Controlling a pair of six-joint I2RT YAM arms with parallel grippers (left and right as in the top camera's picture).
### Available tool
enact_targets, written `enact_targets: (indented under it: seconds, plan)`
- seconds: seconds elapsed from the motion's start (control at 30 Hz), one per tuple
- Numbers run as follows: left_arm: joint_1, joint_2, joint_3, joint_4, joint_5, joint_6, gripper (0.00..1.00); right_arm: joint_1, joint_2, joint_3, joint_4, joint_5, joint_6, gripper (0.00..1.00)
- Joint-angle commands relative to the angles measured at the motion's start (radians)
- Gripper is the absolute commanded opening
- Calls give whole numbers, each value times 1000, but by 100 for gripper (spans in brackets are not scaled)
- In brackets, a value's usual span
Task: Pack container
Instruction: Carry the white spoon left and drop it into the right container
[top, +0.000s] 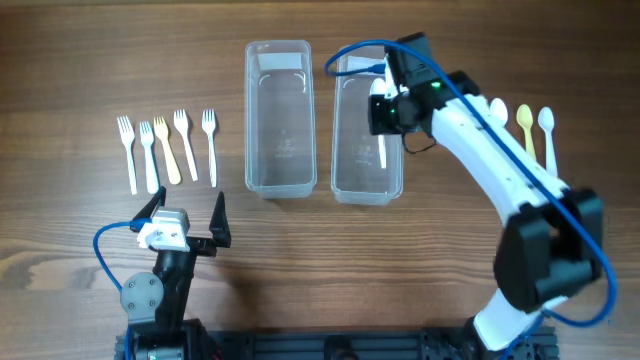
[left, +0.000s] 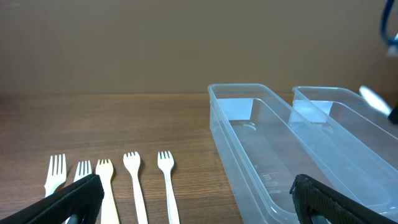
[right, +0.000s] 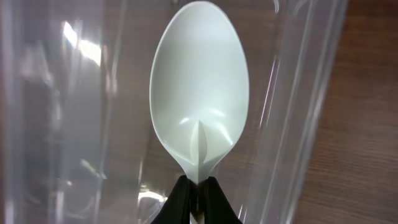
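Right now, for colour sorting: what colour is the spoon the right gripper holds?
White plastic spoon; right wrist view.

Wooden table (top: 60, 60): five forks (top: 166, 150), two clear containers (top: 251, 120), spoons (top: 527, 119)

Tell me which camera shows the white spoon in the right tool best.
Right wrist: the white spoon fills the frame, its stem pinched by the right tool. Overhead shows only a thin white strip inside a clear container. Left wrist catches a blurred white sliver at its right edge, perhaps the spoon.
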Motion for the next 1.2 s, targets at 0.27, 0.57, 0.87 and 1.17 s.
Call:
enact_targets:
  seconds: [0.27, 0.57, 0.87, 1.17]
  plan:
    - [-6, -7, -9, 2, -3, 23, 100, 6, -9, 20, 10, -11, -51, 59]
    - [-6, -7, -9, 2, -3, 23, 100, -89, -208, 82, -105, 19, -113, 60]
    - [-6, -7, -9, 2, -3, 23, 100, -293, -293, 67, -204, 63, -397, 61]
    - [-6, -7, -9, 2, -3, 23, 100, -379, -169, -2, -145, 142, -437, 52]
